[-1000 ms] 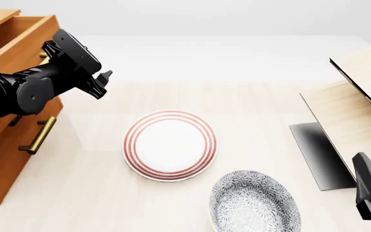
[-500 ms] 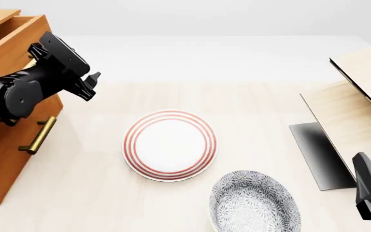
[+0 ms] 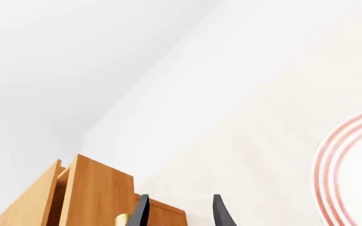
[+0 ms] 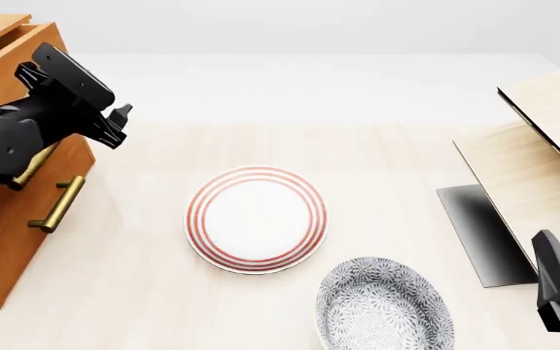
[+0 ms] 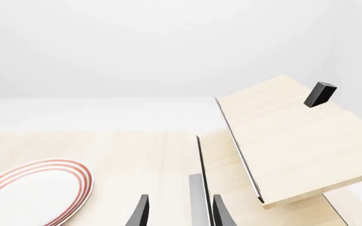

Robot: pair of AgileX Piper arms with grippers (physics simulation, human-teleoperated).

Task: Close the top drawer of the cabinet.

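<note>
While left gripper [image 4: 114, 124] presses, fingers apart, against top drawer [image 4: 12, 62] front, boxy orange-brown cabinet [image 4: 8, 219] shows brass bar handle [image 4: 58, 204]; right gripper [image 5: 177, 212] open, idle; round red-ringed plate [image 4: 256, 219] on pale wood table [image 4: 134, 292].

The left gripper [image 4: 117, 124] points forward at far left, its 2 fingers [image 3: 142, 213] parted. The right gripper [image 5: 179, 214], fingers apart, sits low at far right.

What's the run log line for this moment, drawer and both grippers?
top drawer: partly open | left gripper: open, empty, at drawer front | right gripper: open, idle, off to the side
</note>
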